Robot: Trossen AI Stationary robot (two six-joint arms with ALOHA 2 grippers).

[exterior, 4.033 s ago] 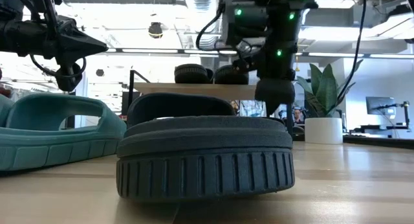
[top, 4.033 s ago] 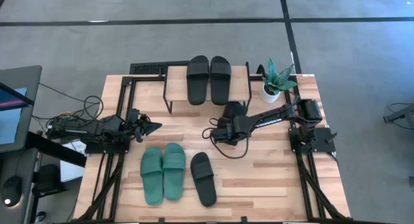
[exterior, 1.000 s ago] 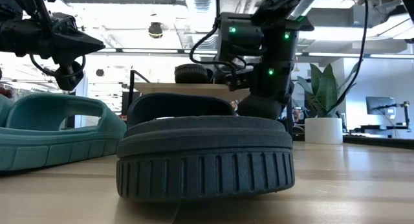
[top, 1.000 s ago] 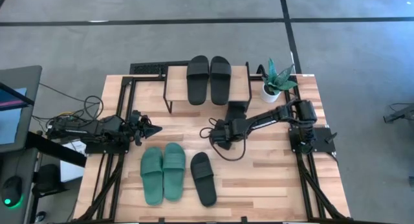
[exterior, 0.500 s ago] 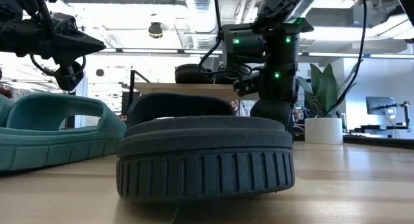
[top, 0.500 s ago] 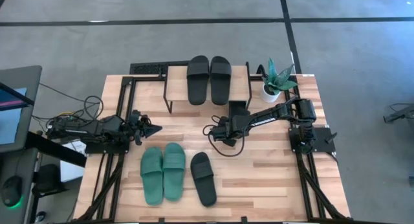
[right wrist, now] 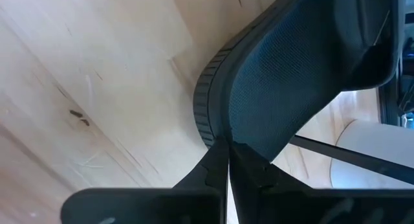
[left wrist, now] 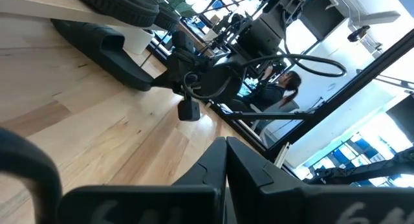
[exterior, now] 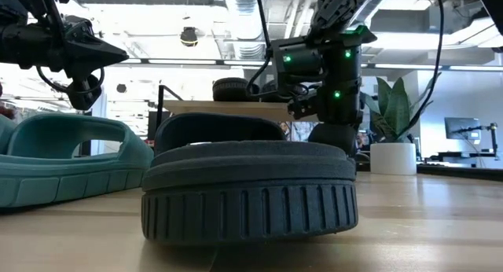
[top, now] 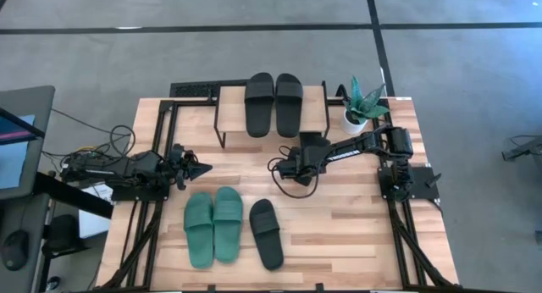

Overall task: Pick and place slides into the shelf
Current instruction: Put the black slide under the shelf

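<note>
R gripper [top: 302, 157] shut against black slide [right wrist: 291, 75] near shelf [top: 224, 111]; slide to be kept level, slid under plank.

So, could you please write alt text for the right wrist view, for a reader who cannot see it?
The right pincer, fingers shut, presses against the edge of a black slide that lies on the light wooden tabletop. The slide's ribbed sole rim and textured footbed face the camera. A thin black shelf leg and part of a white pot show behind it.
</note>
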